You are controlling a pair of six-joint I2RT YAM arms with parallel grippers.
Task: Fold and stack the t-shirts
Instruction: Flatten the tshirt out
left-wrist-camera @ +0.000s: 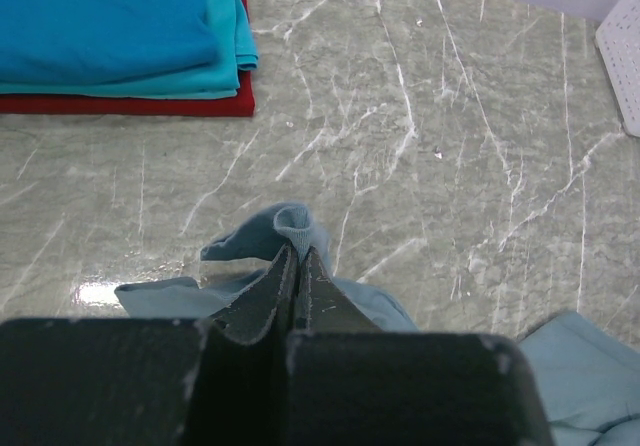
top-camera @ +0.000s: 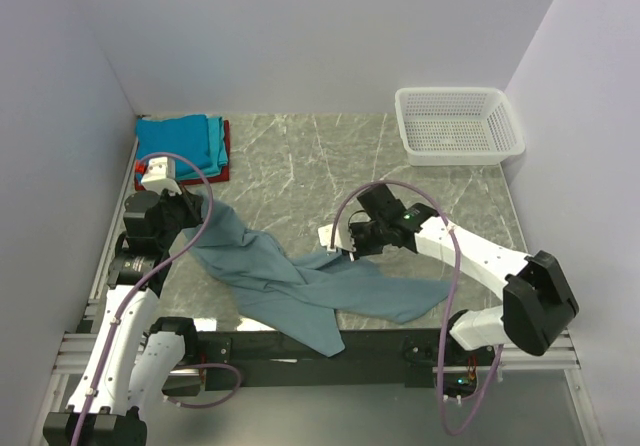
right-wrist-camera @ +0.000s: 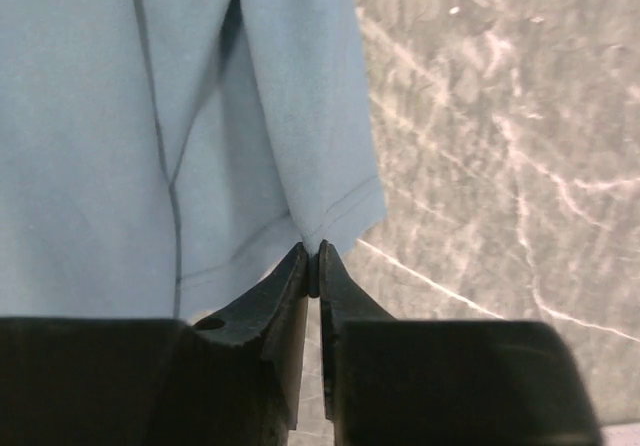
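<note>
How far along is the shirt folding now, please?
Done: a stack of folded shirts, blue, teal and red, sits in the far left corner. In hand: the grey-blue shirt is crumpled and unfolded, with the left pincer and right pincer each shut on its cloth. Left: folding it and stacking it.

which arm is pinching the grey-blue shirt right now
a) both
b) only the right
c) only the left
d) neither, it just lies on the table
A: the left gripper has its jaws shut on a bunched fold of the grey-blue t-shirt, and the right gripper has its jaws shut on a corner of the hem.
</note>
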